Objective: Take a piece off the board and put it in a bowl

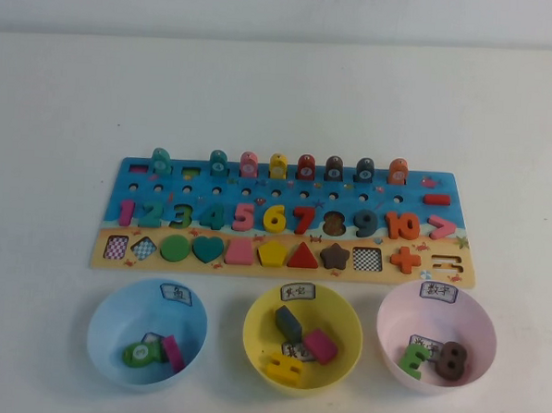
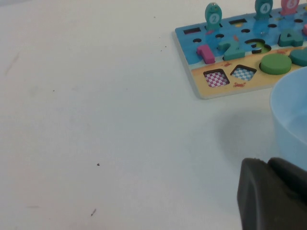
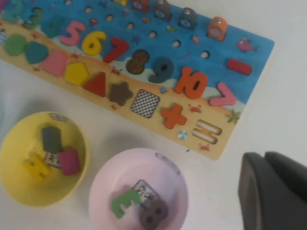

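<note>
The board [image 1: 285,216] is flat painted wood with a printed, low-sheen face. The piece [image 1: 398,171] is painted wood with a smooth finish. The light blue bowl [image 1: 112,323] is smooth, slightly glossy plastic and carries a paper label [image 1: 176,294]. The table [image 1: 282,96] is matt white. The left gripper [image 2: 273,194] and right gripper [image 3: 276,191] show matt dark plastic.

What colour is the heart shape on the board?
Teal; the heart on the board shows best in the high view.

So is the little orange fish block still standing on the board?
Yes, the piece stands upright at the board's far right end. Both tools are away.
</note>
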### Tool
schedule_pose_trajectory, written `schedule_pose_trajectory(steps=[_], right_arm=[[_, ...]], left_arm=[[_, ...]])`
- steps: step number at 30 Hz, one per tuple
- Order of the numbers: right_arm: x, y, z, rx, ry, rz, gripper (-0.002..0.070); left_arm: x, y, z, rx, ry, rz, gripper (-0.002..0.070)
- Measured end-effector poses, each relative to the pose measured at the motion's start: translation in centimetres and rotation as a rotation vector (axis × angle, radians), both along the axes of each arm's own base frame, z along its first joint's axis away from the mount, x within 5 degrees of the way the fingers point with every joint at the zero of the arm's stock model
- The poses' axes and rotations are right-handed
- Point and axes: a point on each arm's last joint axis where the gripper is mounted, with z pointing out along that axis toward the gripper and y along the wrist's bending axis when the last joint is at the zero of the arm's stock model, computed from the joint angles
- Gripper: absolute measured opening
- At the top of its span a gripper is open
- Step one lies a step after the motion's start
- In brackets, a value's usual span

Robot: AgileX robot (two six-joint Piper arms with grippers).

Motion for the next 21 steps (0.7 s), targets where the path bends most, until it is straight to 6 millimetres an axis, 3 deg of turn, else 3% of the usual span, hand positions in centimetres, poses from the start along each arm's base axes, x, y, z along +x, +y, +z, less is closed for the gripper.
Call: schedule_pose_trajectory(steps=[4, 11, 16, 21], right_arm=[[5.0, 2.2, -1.6, -0.142, 0.057, 0.010, -0.0017], [12.4, 8.3, -5.4, -0.319, 0.059, 0.083, -0.0017], [15.4, 10.5, -7.9, -0.250, 0.091, 0.119, -0.0017], [17.1, 11.0, -10.3, -0.268, 0.124, 0.122, -0.0017]], left_arm=[[0.0, 0.0, 0.0, 0.000, 0.000, 0.000, -0.0004], [0.0, 0.0, 0.0, 0.000, 0.000, 0.000, -0.0004], [0.0, 0.0, 0.0, 0.000, 0.000, 0.000, -0.0004], [0.0, 0.0, 0.0, 0.000, 0.000, 0.000, -0.0004]])
